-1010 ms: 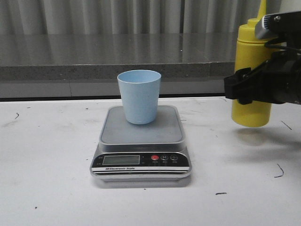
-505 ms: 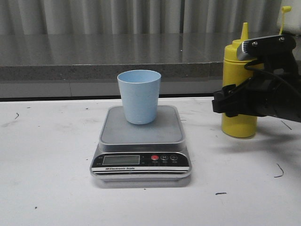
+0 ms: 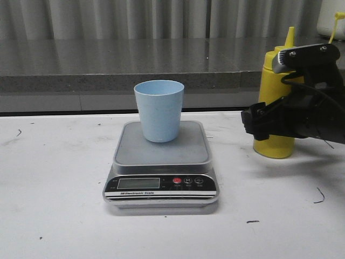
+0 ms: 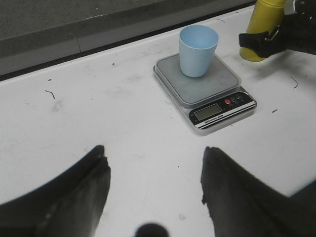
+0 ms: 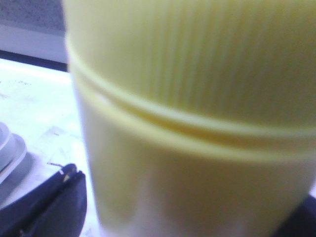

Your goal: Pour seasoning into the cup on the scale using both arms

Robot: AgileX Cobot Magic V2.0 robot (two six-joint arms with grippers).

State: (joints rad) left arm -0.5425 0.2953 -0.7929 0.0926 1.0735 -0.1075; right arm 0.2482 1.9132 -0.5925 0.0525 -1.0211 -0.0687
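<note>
White table is bearing the grey steel digital scale; pale blue plastic cup is standing on it; black right gripper is letting go of the upright yellow squeeze bottle; black left gripper is hovering wide apart

I read this as lab test bench, not home kitchen. White table scuffed, dotted with black marks. Grey stone-look ledge behind, pale corrugated wall panel above. Only props: digital kitchen scale, 1 cup, 1 squeeze bottle.
</note>
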